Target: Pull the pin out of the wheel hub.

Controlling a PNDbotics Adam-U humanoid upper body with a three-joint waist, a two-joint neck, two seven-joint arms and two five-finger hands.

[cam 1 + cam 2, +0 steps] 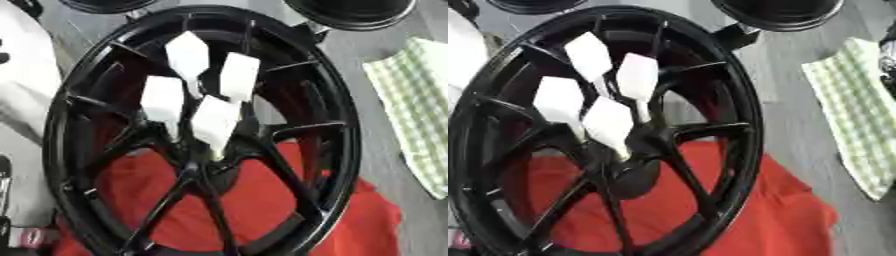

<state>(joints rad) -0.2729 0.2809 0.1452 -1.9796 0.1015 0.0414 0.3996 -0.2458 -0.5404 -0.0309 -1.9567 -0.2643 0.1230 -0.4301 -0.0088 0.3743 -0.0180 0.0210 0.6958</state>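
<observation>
The wheel hub (352,125) is big and black. It fills most of the view, from the far edge to the near edge, a bit to the left. Thin black spokes run from its rim to the middle.

Four white pieces stick out near the middle. One is far (188,55), one is to the right (239,75), one is to the left (163,97) and one is nearest (214,120). Each has a wide white top and gets thin at the bottom, where it goes in between the spokes. I think these are the pins, and none of them is out yet.

No robot hand shows in either view. So I cannot say how open the hands are, and nothing has hold of a pin.

To do this step well, I think a hand should pick one pin, maybe the nearest one. It should come down from above and slip between the white tops without knocking the others. It should pinch the wide white top and pull along the line the pin points, not sideways. The spokes sit close by, so a crooked pull could jam it.

A red cloth (262,210) lies under the near part of the wheel. It could slide. A green and white checked cloth (420,110) lies to the right on the grey table (378,165).
</observation>
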